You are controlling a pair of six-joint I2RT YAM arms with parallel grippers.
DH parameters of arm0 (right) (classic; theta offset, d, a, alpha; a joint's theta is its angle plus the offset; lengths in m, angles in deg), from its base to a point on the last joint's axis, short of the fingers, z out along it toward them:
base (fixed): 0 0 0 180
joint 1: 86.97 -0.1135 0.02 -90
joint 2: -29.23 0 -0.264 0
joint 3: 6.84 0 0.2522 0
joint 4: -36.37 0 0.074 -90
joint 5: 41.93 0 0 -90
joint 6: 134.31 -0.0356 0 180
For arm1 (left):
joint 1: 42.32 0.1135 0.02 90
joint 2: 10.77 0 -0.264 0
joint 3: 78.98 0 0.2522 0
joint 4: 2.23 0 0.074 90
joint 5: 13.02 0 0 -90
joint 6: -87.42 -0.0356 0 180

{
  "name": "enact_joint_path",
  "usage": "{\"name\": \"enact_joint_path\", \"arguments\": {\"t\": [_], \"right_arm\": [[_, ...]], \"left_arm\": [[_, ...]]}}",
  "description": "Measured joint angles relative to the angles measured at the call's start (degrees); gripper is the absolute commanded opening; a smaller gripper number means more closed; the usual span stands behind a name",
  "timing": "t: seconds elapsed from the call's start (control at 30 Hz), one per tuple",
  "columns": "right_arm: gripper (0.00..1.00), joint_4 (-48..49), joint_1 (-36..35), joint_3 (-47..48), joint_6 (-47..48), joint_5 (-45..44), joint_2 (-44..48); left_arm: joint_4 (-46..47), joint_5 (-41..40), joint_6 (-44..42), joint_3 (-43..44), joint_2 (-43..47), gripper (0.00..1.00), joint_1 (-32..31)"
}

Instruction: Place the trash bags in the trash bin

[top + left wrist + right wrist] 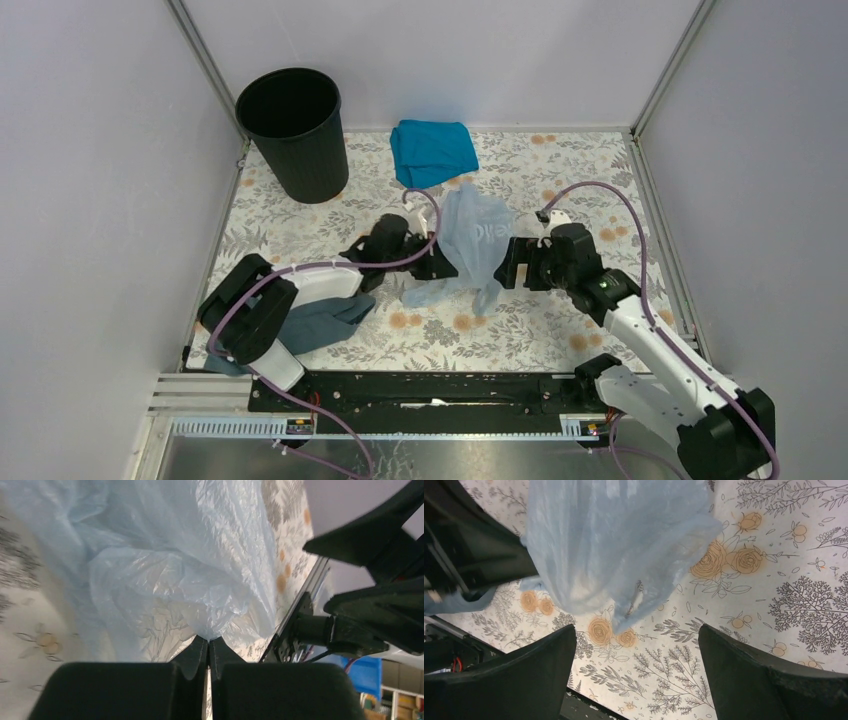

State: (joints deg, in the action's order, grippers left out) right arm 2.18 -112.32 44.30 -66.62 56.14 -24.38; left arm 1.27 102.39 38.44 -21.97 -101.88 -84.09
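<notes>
Two arms share one flower-print table point(560, 170), with pale walls on three sides. The left arm point(300, 285) stretches from the near left toward the middle. The right arm point(640, 320) comes in from the near right, so the two wrists face each other across the bag.

The black bin point(295, 135) is upright in the far left corner, mouth open to the top, well apart from the bag and both grippers.

The thin blue-grey bag point(475, 235) is mid-table between the grippers. It is bunched and lifted into a wrinkled peak, with its lower end trailing on the table on the near side. In the left wrist view the bag point(165, 570) fills most of the frame. In the right wrist view the bag point(614, 540) hangs over the floral print.

A teal cloth point(432, 150) lies folded flat at the far edge, right of the bin and just behind the bag. A dark grey cloth point(320, 322) lies crumpled near left, beside the left arm.

The left gripper point(440, 262) is at the bag's left side. Up close, the left gripper point(208, 640) has its fingers pressed together, pinching a fold of the bag at the tips.

The right gripper point(508, 262) is just right of the bag. Its own view shows the right gripper point(635, 630) with fingers spread wide, both clear of the bag.
</notes>
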Motion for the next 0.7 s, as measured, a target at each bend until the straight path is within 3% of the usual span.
{"name": "enact_joint_path", "arguments": {"t": [0.13,0.27,0.47,0.7], "right_arm": [[0.96,0.66,0.00,-0.63,-0.63,0.22,2.36],[0.97,0.42,-0.02,-0.83,-0.11,0.46,-1.66],[0.95,5.81,-0.07,-2.60,-1.42,4.79,-3.63],[0.96,15.32,-0.07,-9.29,-6.01,4.61,-4.20]], "left_arm": [[10.16,4.24,7.10,-3.50,0.96,0.00,5.73],[26.99,9.01,19.12,-9.22,1.11,0.00,8.90],[55.30,13.03,38.99,-12.13,-7.74,0.00,11.39],[63.73,12.20,47.39,-14.19,-11.26,0.00,11.72]]}}
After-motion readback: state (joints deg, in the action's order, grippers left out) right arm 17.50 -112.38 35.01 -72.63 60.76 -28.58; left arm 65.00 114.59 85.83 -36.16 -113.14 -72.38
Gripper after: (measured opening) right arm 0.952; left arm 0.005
